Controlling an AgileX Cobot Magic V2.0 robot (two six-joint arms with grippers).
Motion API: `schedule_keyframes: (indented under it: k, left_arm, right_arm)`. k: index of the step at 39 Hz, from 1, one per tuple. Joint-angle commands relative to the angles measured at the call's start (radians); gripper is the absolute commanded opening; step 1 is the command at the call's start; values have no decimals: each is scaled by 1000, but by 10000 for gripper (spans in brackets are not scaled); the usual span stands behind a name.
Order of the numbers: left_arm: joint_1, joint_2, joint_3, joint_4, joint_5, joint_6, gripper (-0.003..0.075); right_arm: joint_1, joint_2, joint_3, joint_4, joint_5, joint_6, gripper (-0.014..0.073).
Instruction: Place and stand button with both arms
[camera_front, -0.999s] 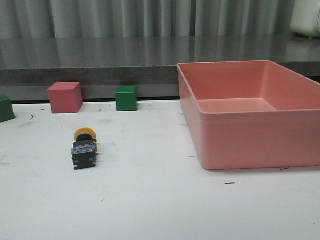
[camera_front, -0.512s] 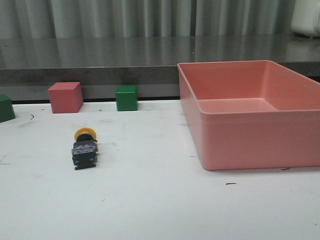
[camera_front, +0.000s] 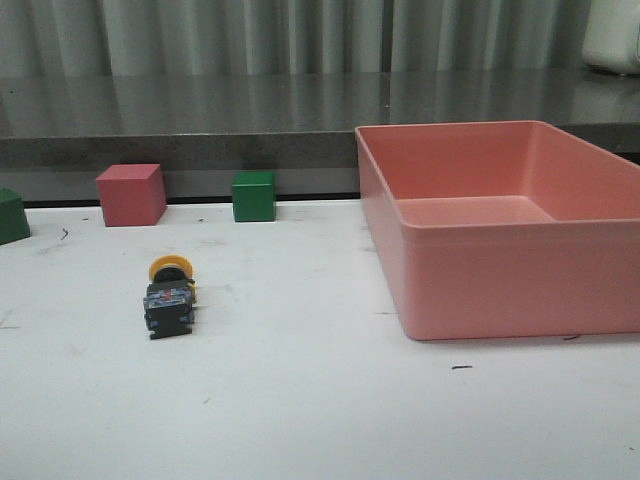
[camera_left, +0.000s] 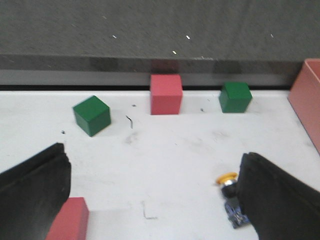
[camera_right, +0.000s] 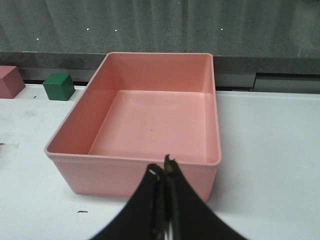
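I see the button (camera_front: 169, 297) lying on its side on the worktop (camera_front: 300, 400), yellow cap toward the far cubes, well left of the pink bin (camera_front: 500, 230). My left gripper (camera_left: 150, 200) hangs high and off to the left of it, jaws spread wide; my right gripper (camera_right: 164, 172) has its jaws pressed together, empty.

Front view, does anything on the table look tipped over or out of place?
Yes. The button lies on its side on the white table, yellow cap pointing away from the camera, instead of standing. The pink bin and cubes sit squarely.
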Motion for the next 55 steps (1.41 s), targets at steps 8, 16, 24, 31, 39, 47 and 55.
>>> schedule_keyframes:
  k: [8,16,24,31,39,47,55]
  left_arm:
    - [-168,241,-204,-11,81,6,637]
    - [-242,465,-424,-11,302,6,637]
    - [-262,699,-645,-17,598,-7,637]
    - [-262,865,-779,-24,742,-36,637]
    - [-262,997,-846,-57,742,-95,637]
    - [-262,1101,-879,-57,742,-111,637]
    - [-258,1155,-891,-57,700,-134,638]
  right_arm:
    - [-6,10,-26,-21,-82,-9,-60]
    - [-6,10,-26,-21,-82,-9,-60]
    - [-6,10,-26,-21,-82,-9,-60]
    - [-6,10,-26,-21,-82,-9,-60]
    - [-6,10,-26,-21,-82,-9,-60]
    - [-6,10,-26,-21,-82,-9,-60]
    - [-6,10,-26,-21,-82,-9,-60]
